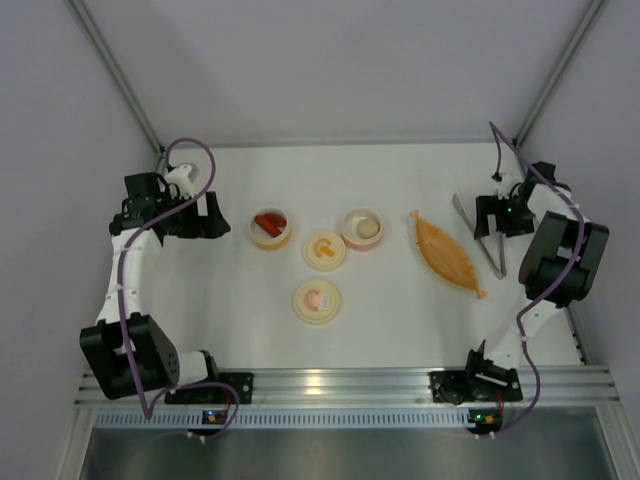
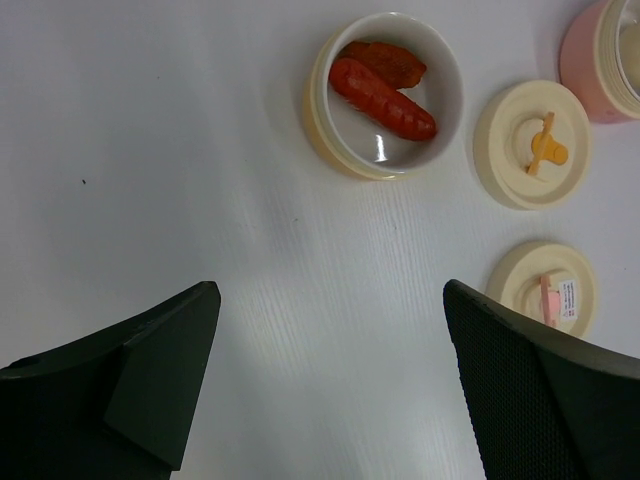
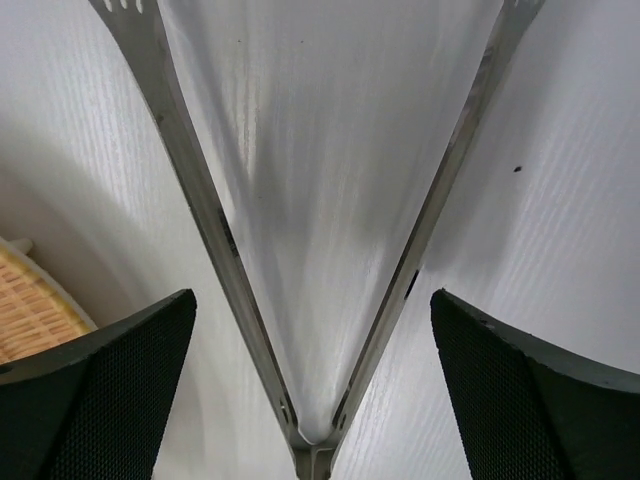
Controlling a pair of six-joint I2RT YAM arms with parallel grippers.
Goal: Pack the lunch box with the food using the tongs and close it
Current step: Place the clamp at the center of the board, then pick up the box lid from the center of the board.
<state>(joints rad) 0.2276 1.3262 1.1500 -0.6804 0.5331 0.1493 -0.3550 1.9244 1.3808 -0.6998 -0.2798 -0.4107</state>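
Observation:
Slim grey metal tongs (image 1: 494, 258) lie flat on the table, right of the orange boat-shaped tray (image 1: 448, 255). My right gripper (image 1: 490, 222) hangs over them, open. In the right wrist view the V of the tongs (image 3: 215, 250) lies between the spread fingers of the right gripper (image 3: 312, 300), touching neither. Red-orange sausages (image 2: 385, 98) rest in the yellow round container (image 1: 271, 232). A cream ball (image 1: 367, 229) sits in the pink container (image 1: 353, 236). My left gripper (image 2: 330, 290) is open over bare table, left of the yellow container (image 2: 325, 130).
Two cream lids lie between the containers: one with an orange knob (image 1: 324, 250) and one with a pink knob (image 1: 317, 300). Both lids show in the left wrist view, orange-knobbed (image 2: 530, 145) and pink-knobbed (image 2: 545, 288). Grey walls enclose the table.

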